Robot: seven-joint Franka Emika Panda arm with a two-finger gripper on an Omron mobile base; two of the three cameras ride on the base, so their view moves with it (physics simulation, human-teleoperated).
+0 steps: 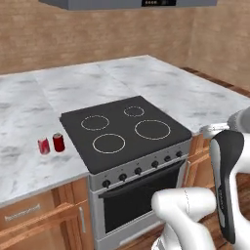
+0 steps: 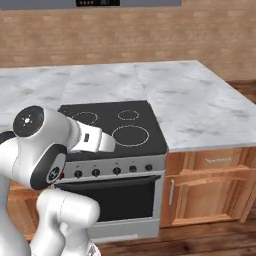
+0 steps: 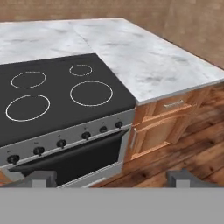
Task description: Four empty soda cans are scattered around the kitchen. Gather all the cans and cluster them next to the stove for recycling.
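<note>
Left base view: stove point(image 1: 126, 128) set in the marble counter point(image 1: 29, 105), black glass top with four white burner rings, silver front with a row of knobs and a dark oven door point(image 1: 139, 194) below. Two soda cans stand upright on the counter just left of the stove: a red can point(image 1: 58, 142) nearer the cooktop edge, and a pink can point(image 1: 44, 146) beside it on its far side from the stove. They're close together, looks like a sliver of gap but too small to be sure. Range hood point(image 1: 128, 4) at top edge. White arm rises lower right, in front of the wooden cabinets.

Right base view: same stove point(image 2: 111, 126) seen from the other side, the arm's elbow and forearm cross the front left of the cooktop. Long bare stretch of counter point(image 2: 200, 102) right of the stove, wooden drawers point(image 2: 215, 161) under it, wood floor point(image 2: 200, 240) below.

Hand view: gripper point(image 3: 111, 178) looks down at the stove's front right corner; the two dark finger tips point(image 3: 41, 178) sit far apart at the bottom, jaws wide, nothing between them. Stove point(image 3: 57, 94) fills the left, counter point(image 3: 148, 61) runs off right, cabinet front and floor beneath.
</note>
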